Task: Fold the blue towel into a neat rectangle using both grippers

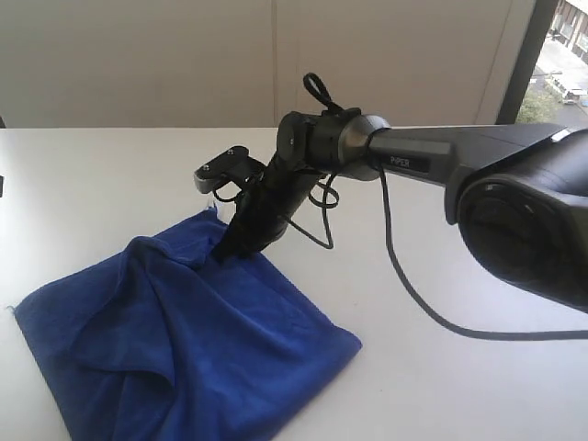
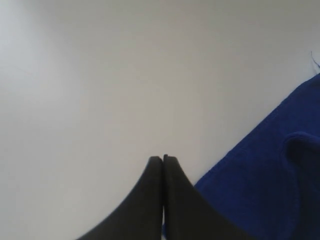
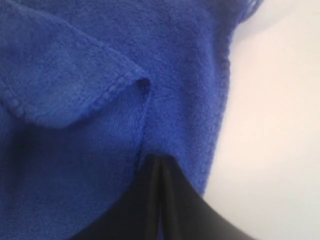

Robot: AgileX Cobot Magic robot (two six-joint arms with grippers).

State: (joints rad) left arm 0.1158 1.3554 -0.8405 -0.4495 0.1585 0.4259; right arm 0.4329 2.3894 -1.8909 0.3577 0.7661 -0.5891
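The blue towel (image 1: 184, 349) lies rumpled at the near left of the surface (image 1: 459, 386), and the bottom of the exterior view cuts off its near edge. Note that its far edge rises to a peak where the right claw (image 1: 228, 250) pinches the cloth. The left claw (image 2: 163, 160) is pressed together over bare surface, just beside a towel edge. You have open white surface to the right and behind, crossed by a black cable (image 1: 413, 299). A pale wall (image 1: 184, 55) and a window (image 1: 560, 55) stand beyond.
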